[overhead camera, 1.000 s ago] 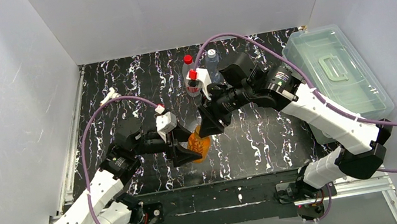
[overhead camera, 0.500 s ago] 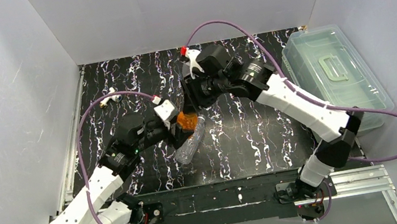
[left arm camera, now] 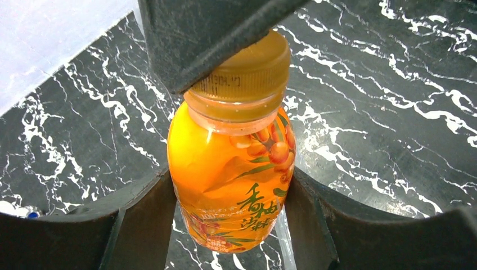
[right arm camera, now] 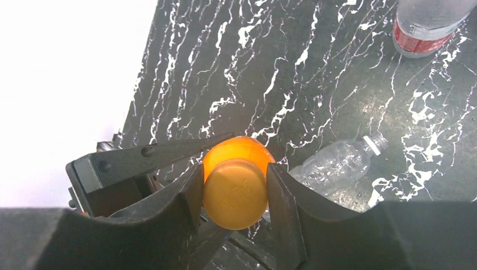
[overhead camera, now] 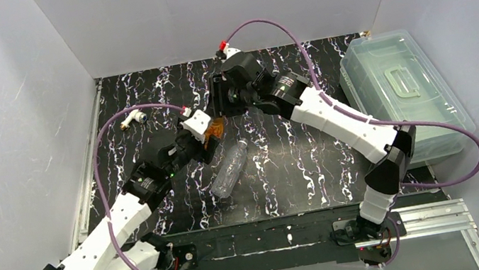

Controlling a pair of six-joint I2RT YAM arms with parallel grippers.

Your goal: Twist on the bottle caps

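The orange-yellow cap (right arm camera: 234, 193) is smooth, opaque plastic with a soft sheen. The juice bottle (left arm camera: 225, 169) is clear, glossy plastic, and its printed label is shiny too. The left gripper (left arm camera: 228, 225) and right gripper (right arm camera: 233, 197) have matt black fingers, plastic by the look. The tabletop (overhead camera: 298, 162) is a black, marble-patterned surface with white veins, smooth with a dull gloss. The clear bottle (overhead camera: 230, 169) is thin, ribbed, see-through plastic. The storage box (overhead camera: 406, 92) is translucent, faintly frosted plastic. The arm shells are smooth white plastic.

Lidded clear box (overhead camera: 406, 92), white fitting (overhead camera: 131, 117)
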